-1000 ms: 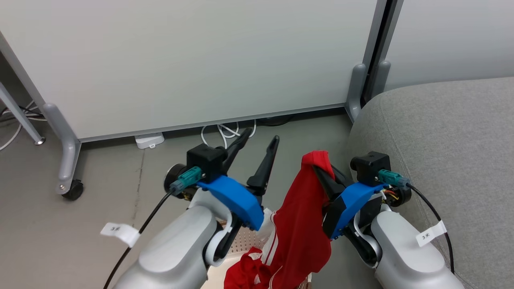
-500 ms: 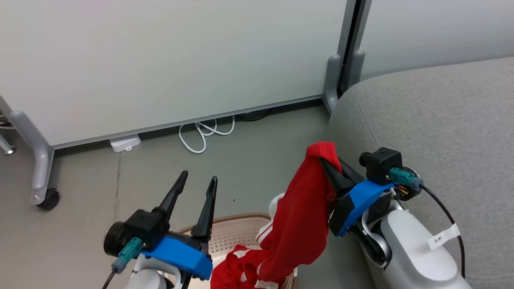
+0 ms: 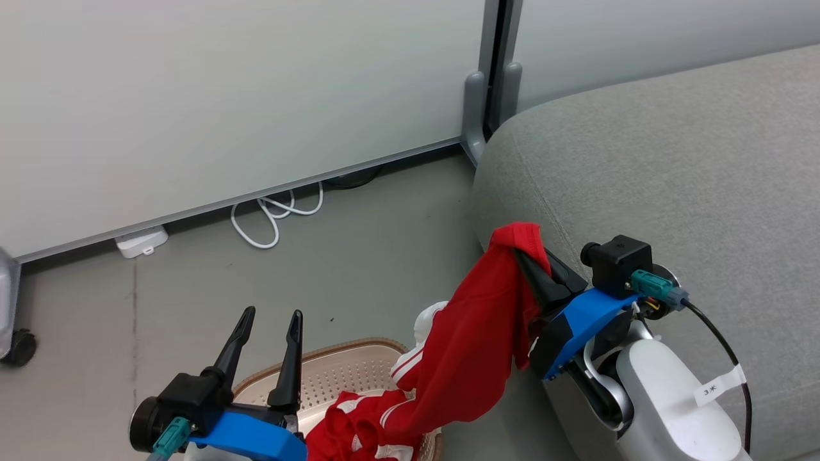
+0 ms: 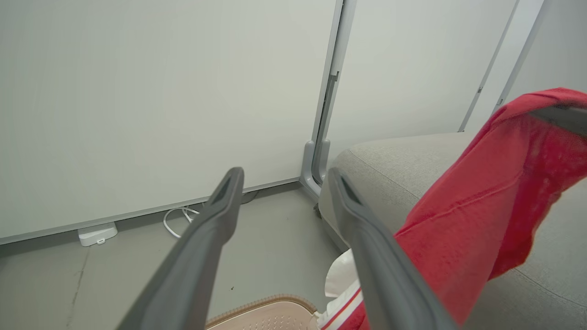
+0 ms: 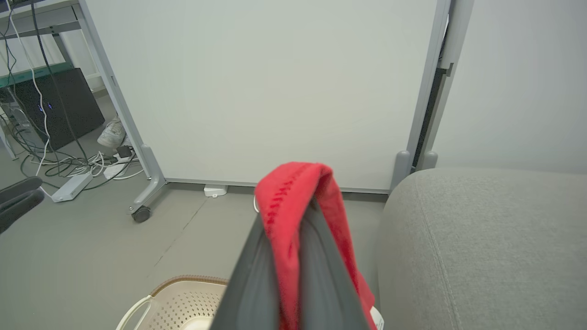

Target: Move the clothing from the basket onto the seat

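My right gripper (image 3: 522, 253) is shut on a red garment (image 3: 471, 358), which hangs from its fingertips down into the basket (image 3: 346, 368). The pinched fabric (image 5: 293, 201) folds over the fingers in the right wrist view. A second red piece with white stripes (image 3: 349, 426) lies in the basket. The grey seat (image 3: 672, 160) rises just right of the held garment. My left gripper (image 3: 272, 317) is open and holds nothing, above the basket's left rim, its fingers (image 4: 220, 215) pointing at the wall. The garment (image 4: 481, 215) hangs to their right in the left wrist view.
White partition panels (image 3: 224, 96) stand behind, with a grey post (image 3: 477, 109) beside the seat's corner. A white cable loop (image 3: 272, 214) and a small white box (image 3: 141, 242) lie on the floor. A caster (image 3: 19, 346) shows at the left. Cables and a dark case (image 5: 55, 110) sit far left.
The head view has turned right, so panels and cable slid left. My left arm dropped low and left, still open. My right gripper keeps the garment lifted, now closer to the seat.
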Motion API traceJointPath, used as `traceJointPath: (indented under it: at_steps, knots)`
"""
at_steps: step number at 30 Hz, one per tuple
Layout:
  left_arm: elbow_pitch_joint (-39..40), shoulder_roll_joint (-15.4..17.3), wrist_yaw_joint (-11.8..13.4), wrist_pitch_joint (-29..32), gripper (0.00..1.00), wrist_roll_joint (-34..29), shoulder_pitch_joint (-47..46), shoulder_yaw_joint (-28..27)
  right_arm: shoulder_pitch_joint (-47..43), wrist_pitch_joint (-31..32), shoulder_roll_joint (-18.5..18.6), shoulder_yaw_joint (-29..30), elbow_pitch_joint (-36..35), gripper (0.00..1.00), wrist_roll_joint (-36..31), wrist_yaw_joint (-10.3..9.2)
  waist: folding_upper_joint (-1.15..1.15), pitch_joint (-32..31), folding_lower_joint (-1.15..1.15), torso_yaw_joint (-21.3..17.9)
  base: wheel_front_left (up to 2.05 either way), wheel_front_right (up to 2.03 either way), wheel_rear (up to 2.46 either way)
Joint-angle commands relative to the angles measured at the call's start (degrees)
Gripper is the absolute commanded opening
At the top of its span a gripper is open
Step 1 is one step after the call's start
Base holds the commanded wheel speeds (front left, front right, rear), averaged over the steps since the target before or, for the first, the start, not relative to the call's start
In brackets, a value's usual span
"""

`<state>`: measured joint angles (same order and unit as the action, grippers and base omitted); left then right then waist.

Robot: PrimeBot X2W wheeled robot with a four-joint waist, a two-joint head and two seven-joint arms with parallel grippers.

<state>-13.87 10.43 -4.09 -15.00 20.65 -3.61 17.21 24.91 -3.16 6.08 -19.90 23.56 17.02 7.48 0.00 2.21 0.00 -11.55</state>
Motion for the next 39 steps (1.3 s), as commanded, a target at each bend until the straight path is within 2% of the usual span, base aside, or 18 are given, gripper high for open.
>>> traceJointPath:
  at_steps: [1,14,20,28,39]
  knots:
    - [0.2,-0.3,-0.5,-0.3,1.00,-0.7,0.4,-0.9,-0.8,0.1,-0.1,0.2,-1.0,0.00,-0.2,0.03,0.00,0.5,0.00,-1.9,0.00,0.00,0.00]
    - [-0.5,-1.8,-2.7,-0.3,1.00,-3.8,-0.2,-3.7,-2.3,1.0,-0.8,0.6,-4.1,0.00,-0.2,0.03,0.00,2.0,0.00,-12.6,0.00,0.00,0.00]
    - [-0.4,-1.8,-3.1,-0.3,1.00,-4.6,-0.9,-4.1,-3.0,1.1,-0.7,0.9,-4.9,0.00,-0.4,0.03,0.00,2.6,0.00,-16.0,0.00,0.00,0.00]
    - [-0.5,-1.6,-3.4,-0.3,1.00,-5.0,-1.2,-3.8,-3.5,1.3,-0.8,1.6,-5.5,0.00,-0.7,0.03,0.00,3.3,0.00,-17.2,0.00,0.00,0.00]
    - [0.2,-0.7,-3.6,-0.3,1.00,-5.3,-2.0,-2.8,1.0,1.2,-2.0,4.8,-5.7,0.00,-0.5,0.03,0.00,5.6,0.00,-15.9,0.00,0.00,0.00]
